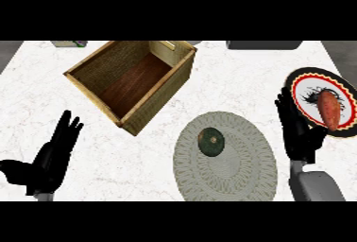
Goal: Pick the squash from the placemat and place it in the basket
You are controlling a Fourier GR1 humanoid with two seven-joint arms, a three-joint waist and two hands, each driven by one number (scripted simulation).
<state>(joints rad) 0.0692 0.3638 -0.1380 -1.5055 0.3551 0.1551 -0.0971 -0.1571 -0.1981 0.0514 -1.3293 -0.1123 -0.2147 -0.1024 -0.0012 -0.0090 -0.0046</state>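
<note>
A dark green round squash (210,142) lies on a grey round woven placemat (230,172) near the counter's front middle. The basket (132,80), a square tan woven box with a brown wooden floor, stands at the back left, turned at an angle. My right hand (298,132) is open, fingers straight and pointing away, to the right of the placemat and apart from the squash. My left hand (52,156) rests open at the lower left, fingers up, holding nothing.
A red, white and black plate (349,94) at the right edge carries an orange sweet potato (330,109), just right of my right hand. A dark grey object (263,45) sits at the back right, and a small item (70,44) at the back left.
</note>
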